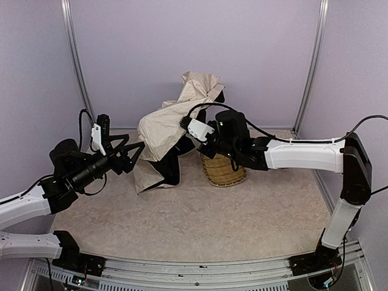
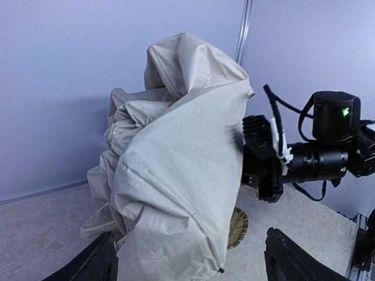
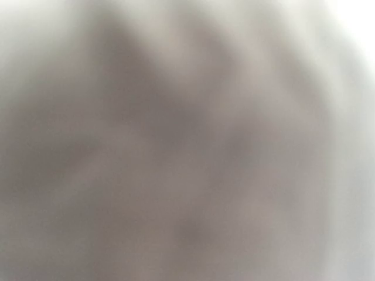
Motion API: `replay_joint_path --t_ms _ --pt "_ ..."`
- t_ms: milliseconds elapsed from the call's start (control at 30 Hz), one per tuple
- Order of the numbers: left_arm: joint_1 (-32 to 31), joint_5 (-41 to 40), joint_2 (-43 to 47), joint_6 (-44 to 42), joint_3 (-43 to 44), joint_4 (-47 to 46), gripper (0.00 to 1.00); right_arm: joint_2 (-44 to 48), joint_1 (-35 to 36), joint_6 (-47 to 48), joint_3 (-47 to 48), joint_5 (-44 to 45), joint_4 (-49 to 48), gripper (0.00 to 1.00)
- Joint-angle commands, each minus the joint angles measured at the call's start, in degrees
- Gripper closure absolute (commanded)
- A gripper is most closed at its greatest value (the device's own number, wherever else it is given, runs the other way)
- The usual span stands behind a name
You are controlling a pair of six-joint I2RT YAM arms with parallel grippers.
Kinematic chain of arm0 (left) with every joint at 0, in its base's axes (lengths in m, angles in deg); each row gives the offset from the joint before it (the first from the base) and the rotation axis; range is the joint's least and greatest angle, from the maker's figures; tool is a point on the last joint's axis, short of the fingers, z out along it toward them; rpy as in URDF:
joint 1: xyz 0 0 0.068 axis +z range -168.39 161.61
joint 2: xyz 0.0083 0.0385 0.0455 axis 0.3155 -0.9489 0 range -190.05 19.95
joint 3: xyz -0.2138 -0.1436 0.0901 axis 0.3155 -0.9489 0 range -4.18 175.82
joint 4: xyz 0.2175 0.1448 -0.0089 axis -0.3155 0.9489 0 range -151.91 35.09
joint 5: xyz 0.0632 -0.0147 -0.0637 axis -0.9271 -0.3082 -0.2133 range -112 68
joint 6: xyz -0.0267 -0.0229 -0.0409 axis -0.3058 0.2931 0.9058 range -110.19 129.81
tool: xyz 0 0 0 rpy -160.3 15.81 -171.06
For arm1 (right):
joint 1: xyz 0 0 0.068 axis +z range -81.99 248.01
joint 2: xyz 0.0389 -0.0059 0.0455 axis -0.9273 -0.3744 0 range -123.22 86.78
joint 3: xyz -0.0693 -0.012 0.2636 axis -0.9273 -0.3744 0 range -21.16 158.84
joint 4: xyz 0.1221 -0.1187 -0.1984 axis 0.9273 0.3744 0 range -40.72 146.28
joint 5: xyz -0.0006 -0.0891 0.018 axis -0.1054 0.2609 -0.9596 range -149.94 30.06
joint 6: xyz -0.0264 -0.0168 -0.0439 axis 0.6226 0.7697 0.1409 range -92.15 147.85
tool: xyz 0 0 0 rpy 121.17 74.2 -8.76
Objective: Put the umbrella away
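The cream-beige umbrella [image 1: 163, 124] stands bunched and half raised at the middle of the table, with its black lining showing under its lower edge. My right gripper [image 1: 193, 128] reaches into its right side from above the basket. Its fingers are buried in the fabric, and it is shut on the umbrella. The right wrist view is filled with blurred umbrella cloth [image 3: 187, 140]. My left gripper [image 1: 136, 156] hangs open just left of the umbrella. In the left wrist view its fingers [image 2: 99, 260] straddle the lower fold of the fabric [image 2: 176, 164] without touching it.
A woven straw-yellow basket [image 1: 225, 171] lies on the table right of the umbrella, under the right arm, and peeks out behind the cloth [image 2: 239, 227]. Lilac walls with metal corner posts [image 1: 310, 66] close in the back and sides.
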State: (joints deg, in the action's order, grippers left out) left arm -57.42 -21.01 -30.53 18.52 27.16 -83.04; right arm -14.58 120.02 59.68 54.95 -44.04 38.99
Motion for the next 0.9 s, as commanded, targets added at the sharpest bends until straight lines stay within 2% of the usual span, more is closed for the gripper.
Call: replay_joint_path --t_ms 0,100,233,300,433,533,667,767,867 --pt "1.9 9.9 1.4 4.6 1.0 -9.4 0.14 2.3 0.1 -4.6 1.8 3.2 -2.9 1.00" --pt "3.5 7.5 -4.0 12.9 0.7 -13.9 0.07 2.4 0.7 -6.8 1.2 2.1 -3.2 1.00" --pt "6.2 11.0 -13.7 18.0 2.9 -16.1 0.02 4.0 3.4 -2.3 -3.6 -4.4 -8.0 1.00" --pt "6.4 13.2 -16.1 18.1 3.5 -18.8 0.02 4.8 4.5 0.2 -5.4 -5.4 -9.3 1.00" --pt "6.3 18.0 -19.9 14.3 3.3 -22.5 0.01 6.0 5.1 4.2 -9.2 -0.7 -13.9 1.00" --pt "7.1 22.1 -24.3 14.6 2.7 -25.6 0.01 8.6 6.1 7.5 -13.0 -4.8 -16.6 1.00" --pt "6.8 32.3 -29.5 17.3 2.7 -33.2 0.01 12.5 6.3 8.0 -14.3 -16.7 -11.5 1.00" --pt "5.8 32.5 -28.4 15.7 2.8 -33.7 0.01 12.4 4.8 4.1 -10.2 -16.5 -4.8 1.00" --pt "4.2 29.9 -24.6 9.7 1.5 -31.5 0.01 12.3 2.5 1.6 -8.6 -15.6 -1.6 1.00"
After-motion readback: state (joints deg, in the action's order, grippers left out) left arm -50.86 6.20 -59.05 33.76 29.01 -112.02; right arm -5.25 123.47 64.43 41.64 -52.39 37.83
